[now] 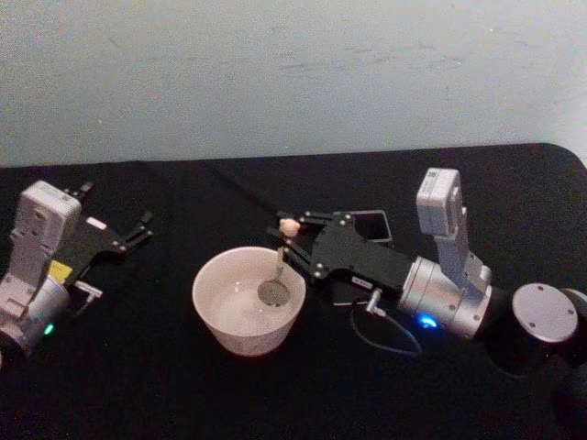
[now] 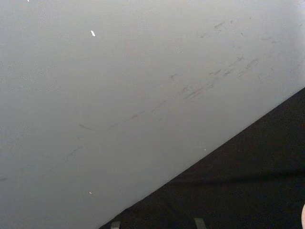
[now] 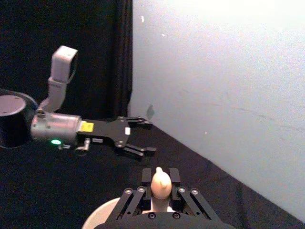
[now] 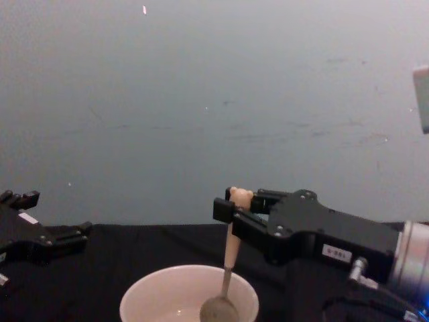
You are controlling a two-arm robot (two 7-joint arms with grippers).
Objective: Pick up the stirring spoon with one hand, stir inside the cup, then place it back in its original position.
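My right gripper [image 4: 231, 209] is clamping its jaws on the stirring spoon [image 4: 229, 253] just under the bear head. The handle is hanging nearly upright below them, its bowl dipping inside the cup [image 1: 218, 307]. My left gripper [image 1: 138, 230] is idling, jaws apart, well off to the left.

Bare, staged, lab-like robot test station: black cloth-covered tabletop [image 1: 138, 394] set against a plain pale wall [image 1: 293, 73] marked with scuffs and smudges.

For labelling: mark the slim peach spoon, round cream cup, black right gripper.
Slim peach spoon [image 4: 230, 249]: chest view, handle.
Round cream cup [image 1: 243, 332]: head view, outer wall.
Black right gripper [image 4: 236, 211]: chest view, between fingertips.
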